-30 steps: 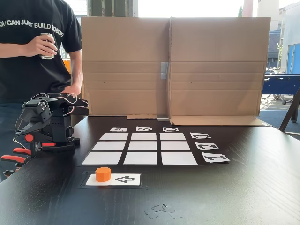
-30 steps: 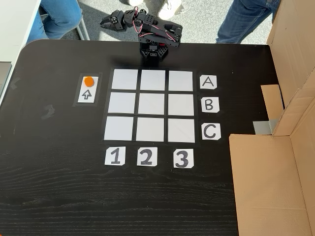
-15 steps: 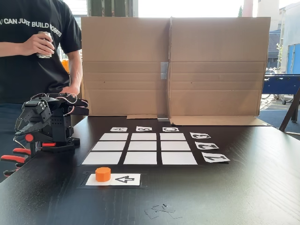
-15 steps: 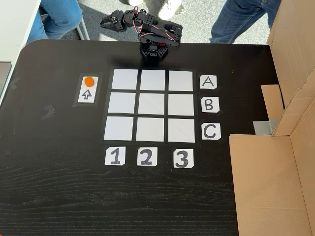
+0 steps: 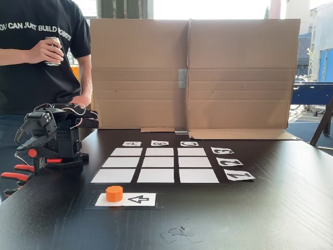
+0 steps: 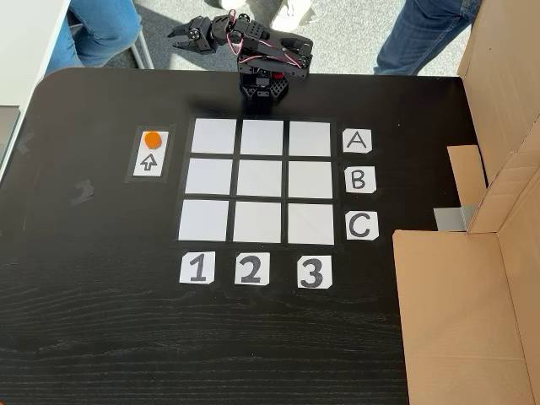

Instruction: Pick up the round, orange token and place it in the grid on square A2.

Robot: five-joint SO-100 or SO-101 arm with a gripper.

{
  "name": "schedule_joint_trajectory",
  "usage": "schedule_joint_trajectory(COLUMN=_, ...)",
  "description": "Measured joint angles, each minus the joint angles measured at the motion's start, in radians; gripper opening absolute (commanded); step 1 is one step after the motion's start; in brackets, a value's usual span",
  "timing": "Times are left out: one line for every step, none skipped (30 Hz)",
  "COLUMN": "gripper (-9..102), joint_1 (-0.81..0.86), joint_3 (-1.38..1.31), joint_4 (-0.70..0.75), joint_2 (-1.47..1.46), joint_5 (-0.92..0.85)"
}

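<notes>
The orange token (image 5: 114, 193) (image 6: 152, 139) stands on a white card with a black arrow, just outside the grid (image 5: 155, 163) (image 6: 261, 180) beside column 1. Square A2 (image 5: 120, 162) (image 6: 262, 137) is a bare white rectangle in the row next to the arm's base. The black arm is folded up at the table edge. Its gripper (image 5: 32, 151) (image 6: 179, 34) hangs beyond the edge, well away from the token and holding nothing. Its jaws stand slightly open.
A tall cardboard screen (image 5: 192, 73) (image 6: 472, 287) stands along the side of the table near the letter cards. A person holding a can (image 5: 52, 50) stands behind the arm. Red clamp handles (image 5: 15, 172) stick out at the table edge.
The folded arm's gripper has opened slightly. The token has not moved. The people beside the table have shifted a little.
</notes>
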Motion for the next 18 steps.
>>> schedule_joint_trajectory(gripper=11, joint_1=-0.002, joint_3=-0.032, joint_4=0.0, joint_2=-0.044, joint_5=0.0)
schedule_joint_trajectory(gripper=11, joint_1=-0.011, joint_3=-0.061, joint_4=0.0, joint_2=-0.086, joint_5=0.0)
schedule_joint_trajectory(gripper=11, joint_1=-0.021, joint_3=-0.092, joint_4=0.0, joint_2=-0.138, joint_5=0.0)
schedule_joint_trajectory(gripper=12, joint_1=-0.026, joint_3=-0.126, joint_4=0.0, joint_2=-0.187, joint_5=0.0)
schedule_joint_trajectory(gripper=12, joint_1=-0.035, joint_3=-0.161, joint_4=0.0, joint_2=-0.233, joint_5=0.0)
schedule_joint_trajectory(gripper=13, joint_1=-0.046, joint_3=-0.195, joint_4=0.0, joint_2=-0.281, joint_5=0.0)
schedule_joint_trajectory(gripper=15, joint_1=-0.052, joint_3=-0.232, joint_4=0.0, joint_2=-0.331, joint_5=0.0)
schedule_joint_trajectory(gripper=16, joint_1=-0.061, joint_3=-0.268, joint_4=0.0, joint_2=-0.38, joint_5=0.0)
schedule_joint_trajectory(gripper=17, joint_1=-0.072, joint_3=-0.31, joint_4=0.006, joint_2=-0.433, joint_5=0.0)
schedule_joint_trajectory(gripper=17, joint_1=-0.083, joint_3=-0.354, joint_4=0.015, joint_2=-0.486, joint_5=0.0)
schedule_joint_trajectory(gripper=18, joint_1=-0.092, joint_3=-0.399, joint_4=0.029, joint_2=-0.537, joint_5=0.0)
schedule_joint_trajectory(gripper=20, joint_1=-0.1, joint_3=-0.443, joint_4=0.048, joint_2=-0.586, joint_5=0.0)
schedule_joint_trajectory(gripper=20, joint_1=-0.104, joint_3=-0.492, joint_4=0.071, joint_2=-0.637, joint_5=0.0)
schedule_joint_trajectory(gripper=21, joint_1=-0.11, joint_3=-0.548, joint_4=0.101, joint_2=-0.687, joint_5=0.0)
schedule_joint_trajectory(gripper=22, joint_1=-0.118, joint_3=-0.6, joint_4=0.135, joint_2=-0.735, joint_5=0.0)
schedule_joint_trajectory(gripper=24, joint_1=-0.123, joint_3=-0.658, joint_4=0.173, joint_2=-0.782, joint_5=0.0)
schedule_joint_trajectory(gripper=26, joint_1=-0.126, joint_3=-0.718, joint_4=0.215, joint_2=-0.83, joint_5=0.0)
schedule_joint_trajectory(gripper=27, joint_1=-0.13, joint_3=-0.784, joint_4=0.259, joint_2=-0.877, joint_5=0.0)
